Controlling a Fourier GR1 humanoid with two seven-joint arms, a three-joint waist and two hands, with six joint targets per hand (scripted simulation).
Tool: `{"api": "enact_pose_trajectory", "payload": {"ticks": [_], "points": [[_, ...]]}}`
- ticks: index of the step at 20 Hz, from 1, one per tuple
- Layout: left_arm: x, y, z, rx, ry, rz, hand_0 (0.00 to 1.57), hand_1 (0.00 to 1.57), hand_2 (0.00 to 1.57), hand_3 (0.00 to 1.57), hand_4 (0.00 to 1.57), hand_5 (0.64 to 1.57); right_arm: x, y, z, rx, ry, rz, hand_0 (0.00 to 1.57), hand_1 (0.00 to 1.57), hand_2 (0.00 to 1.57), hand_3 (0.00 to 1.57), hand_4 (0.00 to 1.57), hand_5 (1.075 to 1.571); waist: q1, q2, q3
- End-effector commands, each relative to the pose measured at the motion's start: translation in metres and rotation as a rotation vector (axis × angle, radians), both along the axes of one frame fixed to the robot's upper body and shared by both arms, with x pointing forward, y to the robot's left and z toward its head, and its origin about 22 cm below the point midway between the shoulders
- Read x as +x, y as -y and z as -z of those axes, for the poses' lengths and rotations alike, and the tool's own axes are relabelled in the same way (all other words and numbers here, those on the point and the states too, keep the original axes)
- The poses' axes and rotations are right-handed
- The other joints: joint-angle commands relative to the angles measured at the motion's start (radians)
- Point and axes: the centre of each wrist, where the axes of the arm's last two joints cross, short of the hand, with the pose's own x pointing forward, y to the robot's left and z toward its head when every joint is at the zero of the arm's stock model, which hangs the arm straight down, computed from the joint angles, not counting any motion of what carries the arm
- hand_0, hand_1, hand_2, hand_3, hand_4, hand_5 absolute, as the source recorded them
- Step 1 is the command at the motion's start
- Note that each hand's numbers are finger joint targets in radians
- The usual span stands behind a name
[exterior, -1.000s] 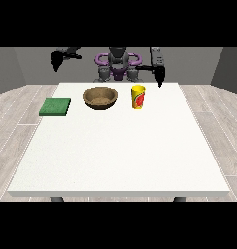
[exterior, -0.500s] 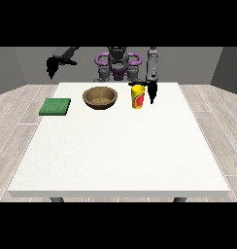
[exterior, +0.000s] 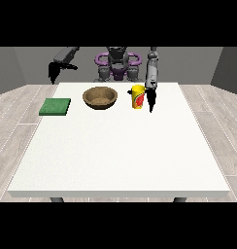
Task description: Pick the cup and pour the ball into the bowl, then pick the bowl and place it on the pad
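Observation:
A yellow cup point(exterior: 137, 96) with a red mark stands upright on the white table point(exterior: 120, 146), right of a brown wooden bowl point(exterior: 99, 97). A green pad point(exterior: 55, 106) lies near the table's left edge. No ball shows from this angle. The hand at the view's right point(exterior: 150, 99) hangs down just right of the cup, close beside it, fingers pointing at the table; it holds nothing. The hand at the view's left point(exterior: 53, 72) is raised off the table's far left corner, away from every object.
The robot's torso point(exterior: 117, 65) stands behind the far edge. The table spreads wide and white towards the camera, with a grey plank floor around it.
The hand at the view's right has come down and forward to sit next to the cup. The hand at the view's left swung outward. Cup, bowl and pad stayed put.

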Motion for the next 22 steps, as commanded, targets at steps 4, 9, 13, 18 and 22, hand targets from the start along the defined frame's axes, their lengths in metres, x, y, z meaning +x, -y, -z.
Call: {"api": "enact_pose_trajectory", "payload": {"ticks": [4, 9, 13, 18, 22], "points": [[0.007, 0.032, 0.010, 0.007, -0.049, 0.012, 0.00, 0.00, 0.00, 0.00, 0.00, 1.559, 0.007, 0.013, -0.002, -0.012, -0.060, 0.011, 0.00, 0.00, 0.00, 0.00, 0.00, 1.571, -0.002, -0.037, 0.0002], [-0.007, 0.020, 0.025, 0.270, 0.073, -0.148, 1.30, 1.30, 1.57, 1.57, 1.43, 1.255, 0.015, 0.020, -0.035, -0.045, 0.097, -0.033, 0.00, 0.00, 0.00, 0.00, 0.00, 1.570, -0.075, 0.103, -0.0003], [-0.021, 0.026, 0.039, 0.305, 0.011, -0.202, 1.32, 1.32, 1.57, 1.57, 1.48, 1.252, 0.012, 0.021, -0.042, -0.043, 0.062, -0.054, 0.00, 0.00, 0.00, 0.00, 0.00, 1.570, -0.106, 0.056, -0.0008], [-0.015, 0.003, 0.025, 0.455, -0.163, -0.136, 1.34, 1.34, 1.57, 1.57, 1.53, 1.304, -0.009, 0.046, 0.006, -0.037, -0.209, 0.035, 0.00, 0.00, 0.00, 0.00, 0.00, 1.570, -0.015, -0.213, 0.0016], [0.024, -0.065, -0.036, 0.752, -0.174, -0.195, 1.44, 1.44, 1.57, 1.57, 1.57, 1.321, -0.006, 0.041, 0.024, -0.014, -0.249, 0.071, 0.00, 0.00, 0.00, 0.00, 0.00, 1.569, 0.046, -0.252, 0.0057]]}}
